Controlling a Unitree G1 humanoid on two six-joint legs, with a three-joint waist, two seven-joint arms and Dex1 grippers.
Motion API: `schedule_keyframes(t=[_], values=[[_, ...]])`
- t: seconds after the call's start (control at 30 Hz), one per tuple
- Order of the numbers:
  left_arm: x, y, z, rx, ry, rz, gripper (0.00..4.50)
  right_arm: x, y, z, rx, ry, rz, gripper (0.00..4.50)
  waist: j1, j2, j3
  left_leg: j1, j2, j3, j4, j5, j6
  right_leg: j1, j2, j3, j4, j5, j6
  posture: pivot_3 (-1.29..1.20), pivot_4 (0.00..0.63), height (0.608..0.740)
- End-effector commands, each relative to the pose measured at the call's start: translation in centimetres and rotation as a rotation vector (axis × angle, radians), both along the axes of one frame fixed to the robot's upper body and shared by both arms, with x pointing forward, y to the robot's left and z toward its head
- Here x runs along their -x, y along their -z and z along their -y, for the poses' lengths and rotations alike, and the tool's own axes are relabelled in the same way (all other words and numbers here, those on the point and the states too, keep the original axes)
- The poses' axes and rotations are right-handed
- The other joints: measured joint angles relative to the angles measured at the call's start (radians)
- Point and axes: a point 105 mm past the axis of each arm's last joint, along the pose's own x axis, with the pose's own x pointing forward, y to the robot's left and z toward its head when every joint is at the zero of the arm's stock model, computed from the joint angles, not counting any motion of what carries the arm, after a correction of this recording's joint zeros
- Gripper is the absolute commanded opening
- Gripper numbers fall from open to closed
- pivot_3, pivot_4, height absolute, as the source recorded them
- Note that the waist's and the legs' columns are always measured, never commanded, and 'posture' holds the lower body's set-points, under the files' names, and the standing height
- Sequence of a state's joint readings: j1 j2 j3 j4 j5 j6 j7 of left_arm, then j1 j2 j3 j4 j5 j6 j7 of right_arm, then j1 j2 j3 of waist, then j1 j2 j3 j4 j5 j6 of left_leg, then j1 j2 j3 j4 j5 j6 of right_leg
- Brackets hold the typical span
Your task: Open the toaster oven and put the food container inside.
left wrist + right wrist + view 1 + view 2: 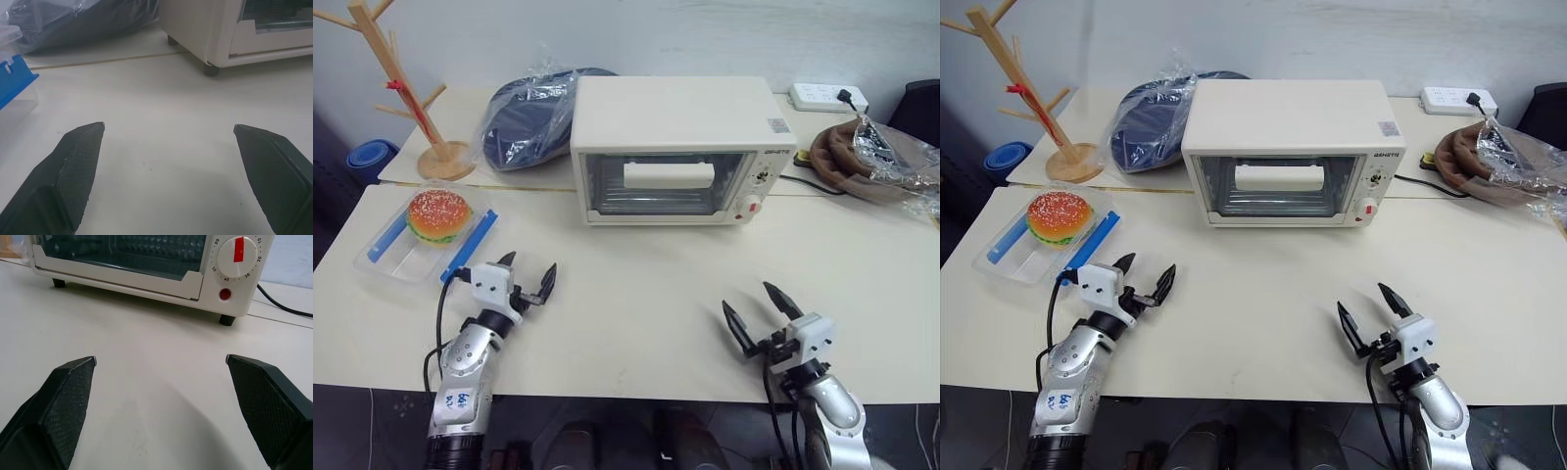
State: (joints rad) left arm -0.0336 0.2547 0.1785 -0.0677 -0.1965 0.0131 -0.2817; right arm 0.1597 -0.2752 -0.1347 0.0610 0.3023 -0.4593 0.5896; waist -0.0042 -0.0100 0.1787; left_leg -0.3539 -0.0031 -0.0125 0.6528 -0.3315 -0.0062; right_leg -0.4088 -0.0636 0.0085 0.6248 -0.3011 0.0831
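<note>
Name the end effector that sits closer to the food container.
The left end effector, open beside the food container; the right end effector sits far across the table.

A cream-white table carries it all. The toaster oven stands at the back centre, door shut. The food container lies near the left edge. Behind, a wooden mug tree, a plastic-wrapped dark bundle, a power strip and a brown bundle under foil.
</note>
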Motion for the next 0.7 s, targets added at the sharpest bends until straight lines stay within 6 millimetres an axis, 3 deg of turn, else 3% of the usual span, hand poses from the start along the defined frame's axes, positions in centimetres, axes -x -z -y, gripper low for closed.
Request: schedule_keyframes(t=[0.03, 0.2, 0.37, 0.47, 0.7], values=[[0.5, -1.3, 0.0, 0.005, 0.044, 0.037, 4.50, -0.5, -1.0, 0.2, 0.015, -0.042, 0.034, 4.44, -0.001, 0.000, 0.000, 0.000, 0.000, 0.000, 0.000, 0.000, 0.000, 0.000, 0.000, 0.000, 0.000, 0.000, 0.000, 0.00, 0.150, 0.740], [2.8, -4.8, 1.0, 0.064, 0.316, 0.080, 4.50, -2.7, -5.1, -0.4, 0.035, -0.146, 0.103, 4.44, -0.008, 0.000, 0.001, 0.000, 0.001, 0.000, 0.000, 0.000, 0.000, -0.001, 0.000, 0.000, 0.001, 0.000, 0.000, 0.00, 0.150, 0.740], [4.2, -7.1, -0.2, 0.017, 0.463, 0.053, 4.50, -5.7, -9.0, -0.9, 0.034, -0.227, 0.096, 4.44, -0.013, 0.002, 0.001, 0.000, 0.001, -0.001, 0.000, 0.001, -0.002, -0.001, 0.000, 0.000, 0.002, -0.001, -0.002, 0.00, 0.150, 0.740], [4.6, -8.4, -0.6, 0.005, 0.518, 0.063, 4.50, -7.5, -10.9, -1.9, 0.031, -0.271, 0.091, 4.44, -0.016, 0.002, 0.001, -0.001, 0.001, -0.002, -0.001, 0.001, -0.002, -0.002, 0.000, -0.001, 0.001, -0.001, -0.003, 0.00, 0.150, 0.740], [4.8, -9.5, -0.7, 0.040, 0.519, 0.083, 4.50, -8.5, -13.6, -5.5, 0.022, -0.394, 0.131, 4.44, -0.022, 0.002, 0.001, -0.002, 0.001, -0.002, -0.001, 0.001, -0.002, -0.003, 0.000, -0.002, 0.000, -0.001, -0.003, 0.00, 0.150, 0.740]])
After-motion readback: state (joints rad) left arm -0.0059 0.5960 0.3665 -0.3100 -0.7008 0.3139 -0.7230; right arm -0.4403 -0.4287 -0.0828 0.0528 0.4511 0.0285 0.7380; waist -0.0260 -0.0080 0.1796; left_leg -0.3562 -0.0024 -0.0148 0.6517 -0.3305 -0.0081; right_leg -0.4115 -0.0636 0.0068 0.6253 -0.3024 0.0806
